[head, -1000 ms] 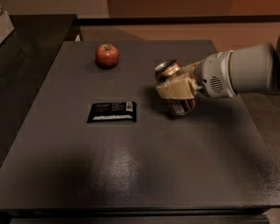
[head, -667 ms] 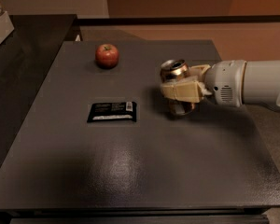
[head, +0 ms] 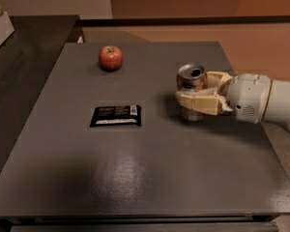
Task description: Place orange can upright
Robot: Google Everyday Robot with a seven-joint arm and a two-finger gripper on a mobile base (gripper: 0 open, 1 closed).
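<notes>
The orange can [head: 191,78] is held upright just above the grey table [head: 150,178], right of centre, with its silver pull-tab top facing up. My gripper [head: 192,96] reaches in from the right and is shut around the can's middle. One cream finger [head: 199,102] crosses the can's front, and the other is behind it. The can's base looks to be just above the table top. The white arm [head: 261,99] runs off the right edge.
A red apple [head: 110,58] sits at the back of the table, left of the can. A flat black snack wrapper [head: 116,115] lies left of the can near the table's middle. A dark counter [head: 19,66] adjoins the left side.
The can has turned from tilted to upright in my gripper. The arm has swung a little to the right.
</notes>
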